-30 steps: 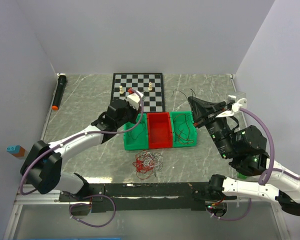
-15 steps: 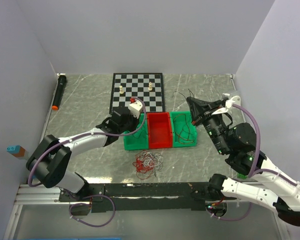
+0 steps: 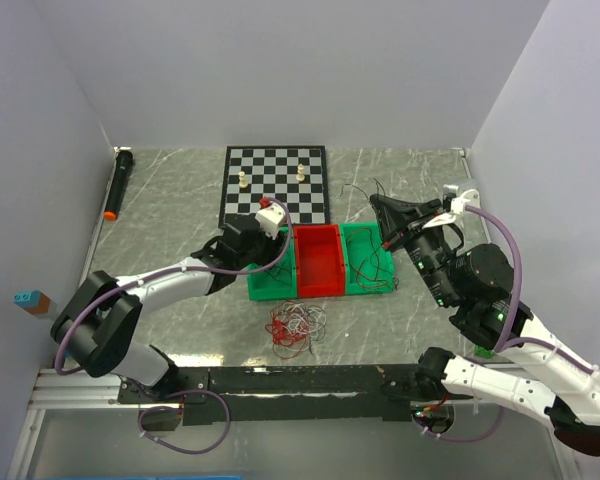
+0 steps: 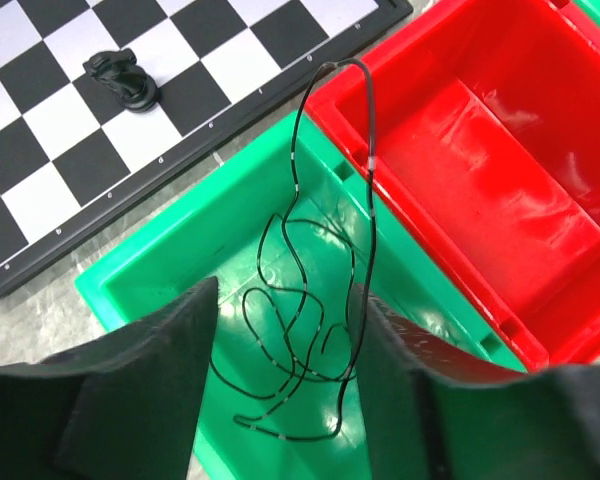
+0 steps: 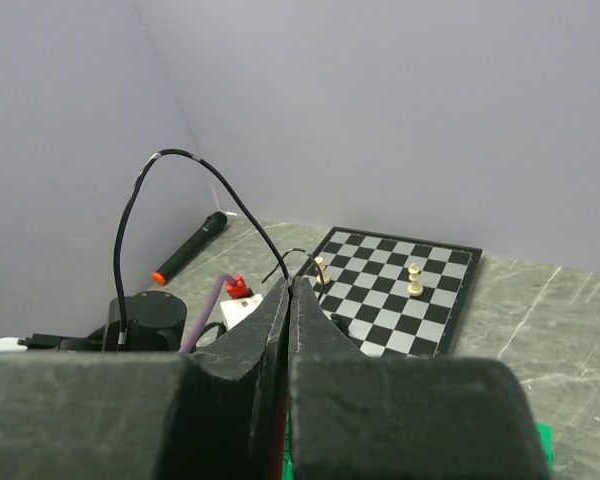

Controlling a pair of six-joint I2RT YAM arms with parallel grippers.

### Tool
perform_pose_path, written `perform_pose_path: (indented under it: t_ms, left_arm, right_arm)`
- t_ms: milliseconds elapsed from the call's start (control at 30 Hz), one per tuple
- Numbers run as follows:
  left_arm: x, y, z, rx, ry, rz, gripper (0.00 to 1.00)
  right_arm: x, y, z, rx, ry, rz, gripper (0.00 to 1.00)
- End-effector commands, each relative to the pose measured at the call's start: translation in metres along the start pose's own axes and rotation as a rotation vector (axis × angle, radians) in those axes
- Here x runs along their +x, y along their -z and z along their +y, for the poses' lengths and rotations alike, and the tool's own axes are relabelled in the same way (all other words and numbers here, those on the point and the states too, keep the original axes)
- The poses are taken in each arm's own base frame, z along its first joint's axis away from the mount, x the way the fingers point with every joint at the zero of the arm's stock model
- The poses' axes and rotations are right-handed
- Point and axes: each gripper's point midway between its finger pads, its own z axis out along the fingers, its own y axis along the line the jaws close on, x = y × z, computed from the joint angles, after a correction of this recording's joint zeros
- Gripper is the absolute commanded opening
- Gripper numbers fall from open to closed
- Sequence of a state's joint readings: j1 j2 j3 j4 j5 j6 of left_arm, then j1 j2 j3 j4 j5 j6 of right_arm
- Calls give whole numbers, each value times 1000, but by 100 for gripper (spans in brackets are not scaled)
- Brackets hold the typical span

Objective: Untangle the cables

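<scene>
Red and white cables (image 3: pixel 297 326) lie tangled near the front edge of the desk (image 3: pixel 180 200). Behind them, a black cable (image 4: pixel 293 170) coils in the left green bin (image 4: pixel 160 270) under the wide left claw (image 4: pixel 285 295). The right claw (image 5: pixel 290 288) pinches a second black cable (image 5: pixel 185 158) near the right green bin (image 3: pixel 370 290), which holds more.

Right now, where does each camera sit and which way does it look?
Top external: above and behind, looking down on the grey marbled table; both arms show.
Left wrist: on the left arm, looking down into a green plastic bin holding a thin black cable; open left gripper shows.
Right wrist: on the right arm, facing the back wall; right gripper shut on another black cable.
Shared: all show the black-and-white chessboard.
</scene>
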State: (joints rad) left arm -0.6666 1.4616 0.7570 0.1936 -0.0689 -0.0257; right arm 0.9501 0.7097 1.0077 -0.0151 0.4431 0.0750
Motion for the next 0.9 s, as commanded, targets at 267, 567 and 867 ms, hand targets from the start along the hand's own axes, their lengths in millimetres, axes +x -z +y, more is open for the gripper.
perform_pose_path:
  t_ms: [267,567,867]
  left_arm:
    - [-41,52,-8,58,-4,-32,99]
    - [-107,111,8,80,72,-149,97]
    - [-127,157,84,-111,45,-63,97]
  right_arm:
    - [5,-25,15,-27,5,28,0]
    - [28,-65,37,-67,15,104,0]
    - [64,-118,66,-112,-2,189,0]
